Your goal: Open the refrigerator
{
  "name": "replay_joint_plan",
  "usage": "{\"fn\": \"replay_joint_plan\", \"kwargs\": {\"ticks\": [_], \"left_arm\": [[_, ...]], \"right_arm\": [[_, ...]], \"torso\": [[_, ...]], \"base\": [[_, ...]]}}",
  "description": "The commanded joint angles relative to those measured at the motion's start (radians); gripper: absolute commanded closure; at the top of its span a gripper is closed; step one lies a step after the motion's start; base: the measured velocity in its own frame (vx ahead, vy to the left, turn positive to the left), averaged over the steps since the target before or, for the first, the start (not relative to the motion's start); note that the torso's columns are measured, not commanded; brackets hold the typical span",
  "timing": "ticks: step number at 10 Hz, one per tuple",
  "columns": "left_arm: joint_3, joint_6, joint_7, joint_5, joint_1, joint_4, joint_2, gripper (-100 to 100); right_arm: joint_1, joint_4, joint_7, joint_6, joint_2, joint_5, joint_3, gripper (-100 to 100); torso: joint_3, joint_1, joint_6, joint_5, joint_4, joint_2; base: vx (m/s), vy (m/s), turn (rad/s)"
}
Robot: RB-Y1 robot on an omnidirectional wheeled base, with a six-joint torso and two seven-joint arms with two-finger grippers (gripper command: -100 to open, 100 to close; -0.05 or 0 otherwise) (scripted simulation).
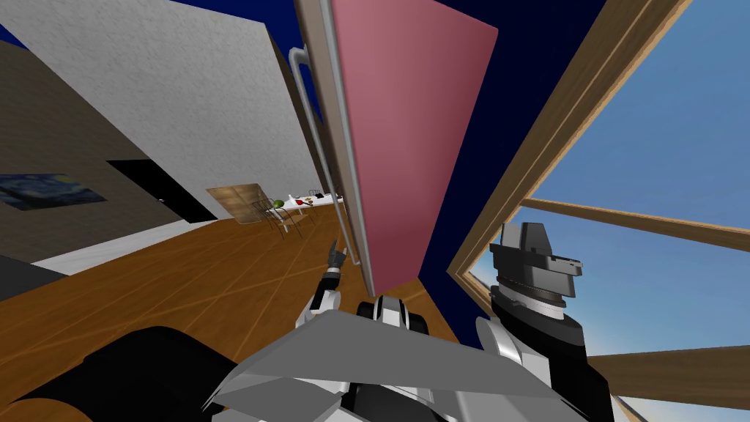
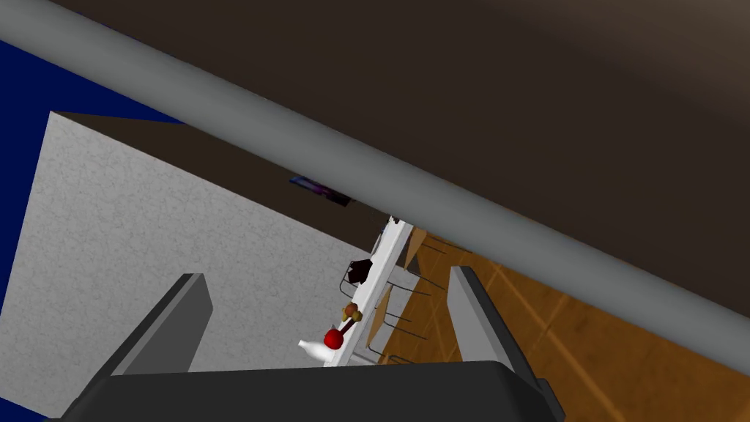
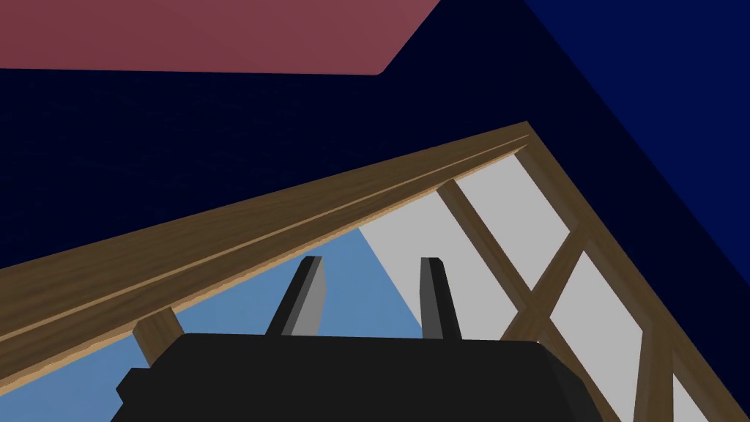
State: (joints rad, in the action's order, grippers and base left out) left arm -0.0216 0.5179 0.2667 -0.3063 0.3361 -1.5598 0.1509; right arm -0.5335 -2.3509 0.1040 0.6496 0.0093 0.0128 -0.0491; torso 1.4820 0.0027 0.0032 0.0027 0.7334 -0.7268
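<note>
The refrigerator (image 1: 410, 132) is a tall mauve box close in front of me, with a long grey handle (image 1: 318, 139) running down its left edge. My left gripper (image 1: 337, 253) is raised beside the handle's lower end. In the left wrist view the handle (image 2: 366, 168) is a grey bar crossing just beyond the tips of my open left gripper (image 2: 329, 308), with nothing between the fingers. A dark brown surface lies behind the bar. My right gripper (image 3: 370, 286) is held up by the window, its fingers a narrow gap apart and holding nothing.
A wood-framed window (image 1: 644, 168) stands at my right, close to the right arm (image 1: 535, 256). Far across the wooden floor (image 1: 183, 271) is a white table (image 1: 307, 201) with small items and wire chairs. A black area (image 1: 161, 187) opens in the left wall.
</note>
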Motion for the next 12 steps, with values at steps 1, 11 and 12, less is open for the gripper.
{"fn": "replay_joint_plan", "kwargs": {"ticks": [1, 11, 12], "left_arm": [[-0.006, 0.008, 0.014, -0.014, -0.004, 0.056, 0.012, -100], [-0.019, 0.046, 0.044, -0.044, -0.008, 0.148, -0.158, -100], [-0.026, 0.016, 0.038, -0.048, -0.014, 0.124, -0.159, -100]], "right_arm": [[0.0, 0.0, 0.0, 0.0, 0.0, 0.0, 0.0, 0], [0.0, 0.0, 0.0, 0.0, 0.0, 0.0, 0.0, 0], [0.0, 0.0, 0.0, 0.0, 0.0, 0.0, 0.0, 0]], "torso": [[-0.003, -0.002, -0.002, -0.002, 0.002, -0.005], [-0.005, -0.004, -0.002, -0.003, 0.004, -0.009], [-0.006, -0.001, -0.003, -0.002, 0.004, -0.011]], "base": [[0.041, -0.044, 0.045], [0.013, -0.031, 0.023], [0.063, 0.024, 0.017]]}}
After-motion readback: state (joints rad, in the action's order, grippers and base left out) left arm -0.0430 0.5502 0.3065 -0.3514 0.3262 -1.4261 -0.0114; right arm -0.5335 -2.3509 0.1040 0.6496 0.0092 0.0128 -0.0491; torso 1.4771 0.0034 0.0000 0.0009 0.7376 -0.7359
